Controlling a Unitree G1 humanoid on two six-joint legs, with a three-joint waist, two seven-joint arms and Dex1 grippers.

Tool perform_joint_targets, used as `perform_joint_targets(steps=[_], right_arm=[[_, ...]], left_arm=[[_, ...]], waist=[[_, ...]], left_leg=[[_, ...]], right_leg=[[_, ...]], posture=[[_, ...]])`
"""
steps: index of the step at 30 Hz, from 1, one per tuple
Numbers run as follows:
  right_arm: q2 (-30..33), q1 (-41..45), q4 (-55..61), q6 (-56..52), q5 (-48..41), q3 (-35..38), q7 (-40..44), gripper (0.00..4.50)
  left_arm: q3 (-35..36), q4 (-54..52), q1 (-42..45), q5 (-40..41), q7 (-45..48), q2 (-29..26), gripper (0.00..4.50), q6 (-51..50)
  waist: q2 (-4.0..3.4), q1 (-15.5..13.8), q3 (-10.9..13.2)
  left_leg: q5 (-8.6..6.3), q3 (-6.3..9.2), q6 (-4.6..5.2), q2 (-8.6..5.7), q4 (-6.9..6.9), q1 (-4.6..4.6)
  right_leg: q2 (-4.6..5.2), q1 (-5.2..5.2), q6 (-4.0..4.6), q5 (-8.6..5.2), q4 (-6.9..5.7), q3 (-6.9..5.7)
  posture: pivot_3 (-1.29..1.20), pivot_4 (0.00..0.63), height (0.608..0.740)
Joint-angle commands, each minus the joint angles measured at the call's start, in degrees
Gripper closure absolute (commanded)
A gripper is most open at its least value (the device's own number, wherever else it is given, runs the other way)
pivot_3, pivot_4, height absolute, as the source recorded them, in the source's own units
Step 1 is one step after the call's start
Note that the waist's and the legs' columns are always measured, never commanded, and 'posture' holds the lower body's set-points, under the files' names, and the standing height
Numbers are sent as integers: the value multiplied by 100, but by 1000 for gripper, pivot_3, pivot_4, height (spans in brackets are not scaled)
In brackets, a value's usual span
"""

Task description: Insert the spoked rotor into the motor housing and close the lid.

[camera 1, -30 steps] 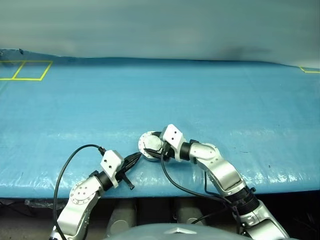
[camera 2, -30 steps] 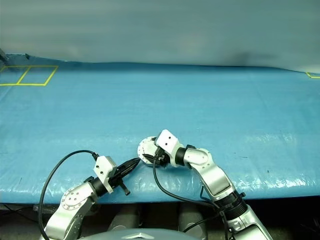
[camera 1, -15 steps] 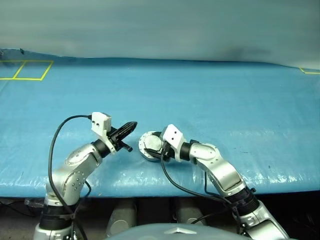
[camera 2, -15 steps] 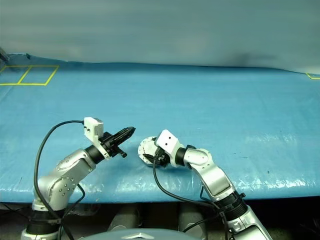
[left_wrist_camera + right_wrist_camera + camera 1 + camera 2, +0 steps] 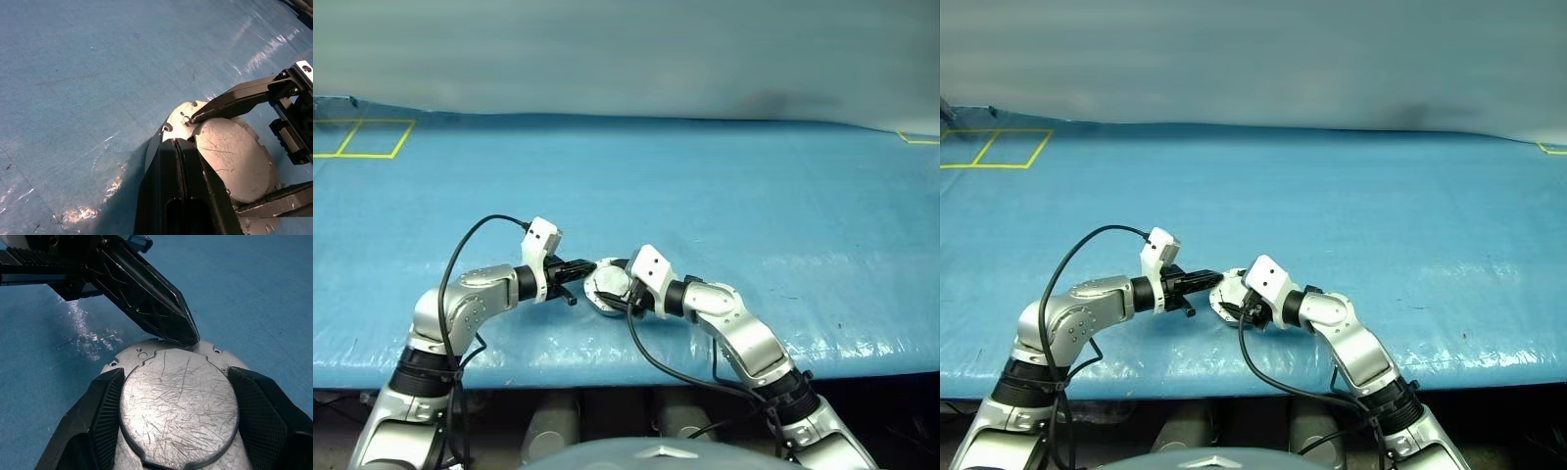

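Motor housing (image 5: 607, 290): lying lower centre of the head view on the blue desk (image 5: 724, 196), lid (image 5: 178, 406) facing up.
Right pincer (image 5: 176, 416): gripping the housing's sides.
Left pincer (image 5: 182, 147): clenched, tip touching the housing's rim.

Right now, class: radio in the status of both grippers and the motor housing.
Right gripper clamped around motor housing, lid closed. Left gripper shut, tips at its rim. Nothing in the way.

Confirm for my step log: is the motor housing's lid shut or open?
Shut: the lid lies flat on the motor housing, only its smooth scratched outer face showing.
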State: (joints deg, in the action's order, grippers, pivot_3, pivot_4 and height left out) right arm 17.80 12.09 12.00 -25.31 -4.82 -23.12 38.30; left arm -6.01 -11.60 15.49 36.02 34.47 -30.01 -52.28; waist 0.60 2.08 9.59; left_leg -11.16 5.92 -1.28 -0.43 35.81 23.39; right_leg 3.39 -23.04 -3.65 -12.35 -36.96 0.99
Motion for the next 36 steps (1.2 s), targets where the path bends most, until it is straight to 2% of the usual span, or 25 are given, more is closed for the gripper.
perform_joint_targets(steps=[1, 10, 14, 20, 22, 26, 29, 33, 36], right_arm=[[3, -91, 10, -52, 29, -86, 1, 1463], [13, -121, 85, -248, -106, -40, 75, 1463], [169, -410, 412, -430, -234, 141, 59, 119], [412, -1043, 1171, -654, -464, 650, -146, 19], [465, -1301, 1517, -801, -715, 954, -172, 19], [153, -1686, 2128, -1708, -1515, 1679, -584, 19], [-84, -1894, 2373, -2318, -2607, 2246, -469, 19], [-670, -1844, 2094, -3073, -3816, 2978, -950, 19], [-1131, -1699, 1685, -3416, -4318, 3268, -1429, 19]], left_arm=[[-274, -123, -6, -252, 136, -158, 4500, -53], [-740, -172, -87, -654, 512, -330, 4500, 83], [-760, -159, -106, -743, 569, -280, 4500, 116], [-766, -106, -104, -808, 619, -234, 4500, 177], [-774, -85, -102, -837, 632, -218, 4500, 204], [-789, -13, -102, -930, 696, -164, 4500, 273], [-820, -24, -103, -963, 762, -162, 4500, 275], [-850, -8, -98, -988, 860, -165, 4500, 270], [-855, -1, -99, -1001, 878, -151, 4500, 280]], waist=[[0, 0, 0], [2, -3, -5], [5, -42, -15], [8, -82, -20], [5, -99, -23], [5, -126, -23], [4, -137, -22], [4, -136, -22], [2, -136, -22]], left_leg=[[0, 0, 0, 0, 0, -1], [-1, -3, 0, 0, -20, -28], [-1, -1, 0, -1, -32, -32], [-3, -1, -1, -4, -33, -33], [-3, -1, -1, -4, -31, -34], [-3, -1, -1, -4, -31, -33], [-3, 0, -1, -3, -31, -32], [-4, 0, 0, -3, -31, -31], [-5, 0, -1, -2, -33, -30]], right_leg=[[0, 1, 0, 0, 0, 0], [4, 21, 9, -6, 6, 0], [6, 23, 11, -15, 8, 0], [11, 25, 8, -19, 13, 0], [12, 27, 8, -19, 11, -1], [13, 27, 9, -19, 12, -1], [13, 25, 9, -19, 11, -1], [14, 24, 9, -20, 13, -1], [14, 20, 10, -20, 14, -1]], posture=[[0, 150, 740], [0, 150, 740], [0, 150, 740], [0, 150, 740], [0, 150, 740], [0, 150, 740], [0, 150, 740], [0, 150, 740], [0, 150, 740]])
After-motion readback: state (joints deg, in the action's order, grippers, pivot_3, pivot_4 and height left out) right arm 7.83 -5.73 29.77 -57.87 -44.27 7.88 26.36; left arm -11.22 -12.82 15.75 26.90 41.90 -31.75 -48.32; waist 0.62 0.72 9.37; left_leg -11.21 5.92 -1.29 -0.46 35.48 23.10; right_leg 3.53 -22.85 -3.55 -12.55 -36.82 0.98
